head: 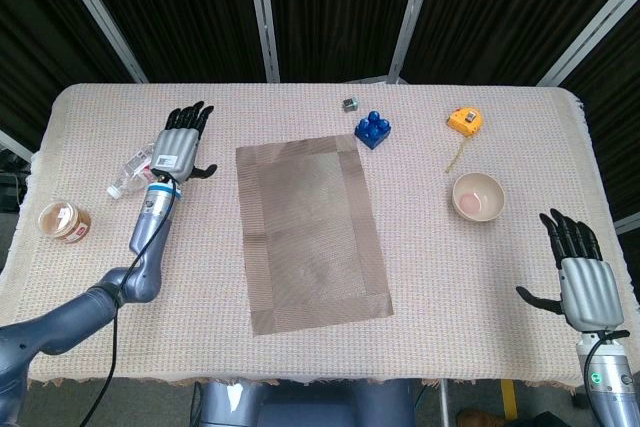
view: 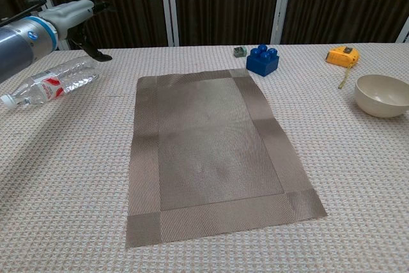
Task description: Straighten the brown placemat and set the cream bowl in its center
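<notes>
Placemat (head: pixel 312 235) is lying flat on the tabletop (head: pixel 480 297) right in front of me, fully unfolded, long axis running away from me with a slight skew, so the near end sits a bit further right than the far end. Squaring it up might take a small nudge, but I'd say the mat part is mostly done.

So the next move turns on the bowl (head: pixel 478 196). It's sitting upright and empty off to the right of the mat, clear of its edge, roughly level with the mat's middle. My right robot hand (head: pixel 583 282) is the near one here: it's at the right front corner of the tabletop, fingers spread, holding nothing. The bowl lies ahead of it and a little inward, toward the mat. So I reckon a reach forward and left gets it, then a short carry left onto the mat's middle.

My left robot hand (head: pixel 177 146) is further out on the other side, well apart from the bowl with the whole mat between them. It's also released, fingers apart, sitting just beside a plastic bottle (head: pixel 131 169).

Past the bowl there's a yellow tape measure (head: pixel 465 122), and a blue block (head: pixel 373 129) just off the mat's far right corner.
</notes>
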{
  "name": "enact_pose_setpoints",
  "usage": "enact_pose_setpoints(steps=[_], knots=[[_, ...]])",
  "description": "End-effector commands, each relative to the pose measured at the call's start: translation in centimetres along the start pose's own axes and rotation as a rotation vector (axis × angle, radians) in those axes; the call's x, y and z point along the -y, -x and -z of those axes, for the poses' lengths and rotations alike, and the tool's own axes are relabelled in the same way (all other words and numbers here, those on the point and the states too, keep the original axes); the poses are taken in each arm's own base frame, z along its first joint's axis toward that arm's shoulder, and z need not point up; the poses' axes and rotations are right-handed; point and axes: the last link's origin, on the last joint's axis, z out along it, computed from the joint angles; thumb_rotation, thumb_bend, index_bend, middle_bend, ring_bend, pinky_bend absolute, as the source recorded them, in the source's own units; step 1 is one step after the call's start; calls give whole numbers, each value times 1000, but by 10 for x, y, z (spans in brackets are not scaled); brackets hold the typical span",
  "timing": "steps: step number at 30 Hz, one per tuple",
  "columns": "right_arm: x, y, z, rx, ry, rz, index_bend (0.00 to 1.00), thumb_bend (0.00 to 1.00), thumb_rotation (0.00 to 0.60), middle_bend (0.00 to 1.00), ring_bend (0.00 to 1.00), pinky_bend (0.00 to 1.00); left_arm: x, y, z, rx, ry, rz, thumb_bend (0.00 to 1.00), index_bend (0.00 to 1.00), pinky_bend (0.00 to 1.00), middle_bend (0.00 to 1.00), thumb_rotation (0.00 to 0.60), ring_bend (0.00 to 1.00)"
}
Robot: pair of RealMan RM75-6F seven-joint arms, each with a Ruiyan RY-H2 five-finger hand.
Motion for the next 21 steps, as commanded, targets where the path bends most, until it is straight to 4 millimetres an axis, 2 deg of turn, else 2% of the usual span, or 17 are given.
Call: enact_pose_setpoints(steps=[1, 6, 13, 14, 18, 21], knots=[[6, 1, 2, 5, -26, -1, 0, 0, 600, 0, 0, 0, 31, -22, 33, -54, -4, -21, 242, 0, 0, 0, 600, 0], [17, 5, 7, 28, -81, 1, 0, 0, 600, 0, 0, 0, 67, -45, 94, -42, -50, -54, 244, 0, 0, 0, 600, 0], [40, 19, 15, 104, -189, 18, 8, 0, 600, 0, 0, 0, 103, -70, 179, -23, -187, -52, 244, 0, 0, 0, 600, 0], [44, 21, 15, 119, -207, 14, 21, 0, 600, 0, 0, 0, 106, -72, 186, -22, -198, -51, 242, 0, 0, 0, 600, 0], [61, 32, 16, 182, -307, 29, 177, 0, 600, 0, 0, 0, 117, -80, 216, -36, -235, -50, 241, 0, 0, 0, 600, 0], [70, 38, 12, 197, -361, 68, 220, 11, 600, 0, 0, 0, 121, -84, 230, -41, -234, -61, 208, 0, 0, 0, 600, 0]])
